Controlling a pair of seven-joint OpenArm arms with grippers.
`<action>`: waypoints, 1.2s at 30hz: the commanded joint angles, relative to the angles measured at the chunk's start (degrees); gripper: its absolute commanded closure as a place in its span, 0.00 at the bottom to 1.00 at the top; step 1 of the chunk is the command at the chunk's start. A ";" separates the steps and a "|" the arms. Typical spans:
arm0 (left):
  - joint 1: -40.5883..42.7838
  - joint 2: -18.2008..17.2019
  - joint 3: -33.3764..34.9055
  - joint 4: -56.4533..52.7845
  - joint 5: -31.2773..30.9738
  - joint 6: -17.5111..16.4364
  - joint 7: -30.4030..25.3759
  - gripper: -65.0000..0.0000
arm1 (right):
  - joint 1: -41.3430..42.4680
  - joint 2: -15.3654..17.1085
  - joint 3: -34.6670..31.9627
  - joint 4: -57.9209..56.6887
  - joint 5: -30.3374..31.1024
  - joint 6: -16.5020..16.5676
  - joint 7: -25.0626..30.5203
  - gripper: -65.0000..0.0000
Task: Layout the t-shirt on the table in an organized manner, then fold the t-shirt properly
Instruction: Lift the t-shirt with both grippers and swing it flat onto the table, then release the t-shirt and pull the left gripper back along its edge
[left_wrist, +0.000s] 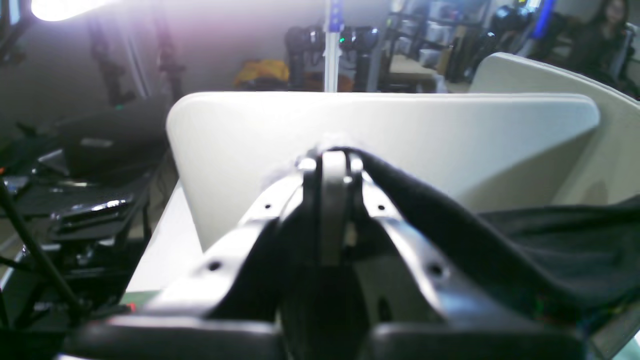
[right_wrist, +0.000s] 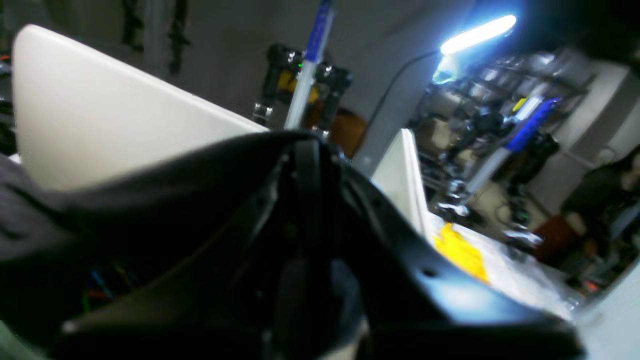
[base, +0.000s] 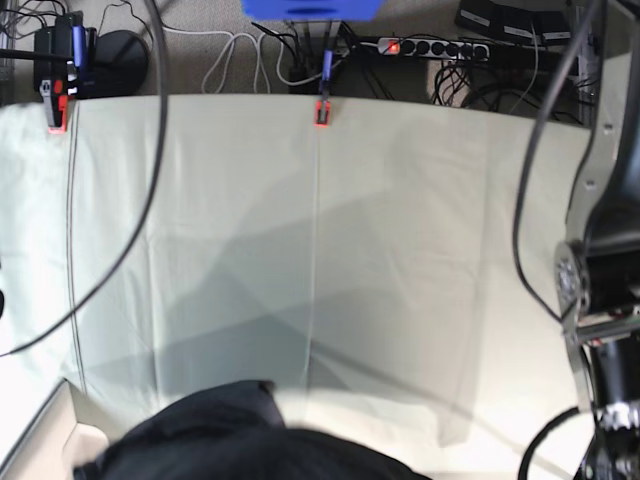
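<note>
1. Left wrist view: left claw (left_wrist: 334, 167) fills the near field, jaws pressed together on a fold of the t-shirt (left_wrist: 550, 240). The dark cloth runs from the tips away to the claw's right and sags below.
2. Right wrist view: right claw (right_wrist: 305, 150) is likewise closed, with black t-shirt (right_wrist: 100, 200) fabric draped over and to its left. Tips are dark and blurred, so the exact pinch point is hard to make out, but the cloth clearly hangs from it.
3. Both claws appear lifted clear of the surface, with white panels (left_wrist: 380, 135) standing behind them.
4. Base view: the t-shirt (base: 230, 440) shows as a dark bunched mass at the near edge of the surface (base: 400, 250). Neither claw is visible there; only part of one arm (base: 600, 300) at the side.
5. Progress, as judged: early. Shirt is gripped and raised but not spread; no sleeve, hem or collar is laid flat. Layout and all folds remain.
6. Room: ahead of the claws the pale cloth is open across its whole width, faint creases only.
7. Edges: red-orange clamps (base: 322, 112) sit on the far rim, well apart from the shirt. Cables (base: 150, 150) hang over the far-left area.
</note>
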 joint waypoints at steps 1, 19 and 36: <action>0.41 -0.34 -0.43 1.30 -0.26 0.00 -0.90 1.00 | -1.43 0.46 0.18 2.41 0.79 -0.16 1.06 1.00; 54.47 -2.54 -17.31 23.01 -0.35 -0.35 -1.17 1.00 | -66.13 -15.63 14.07 36.96 6.15 -0.16 -0.87 1.00; 70.39 -0.61 -16.69 22.75 -9.31 -0.44 -0.90 0.95 | -94.71 -22.57 23.39 37.40 6.15 -0.16 19.96 1.00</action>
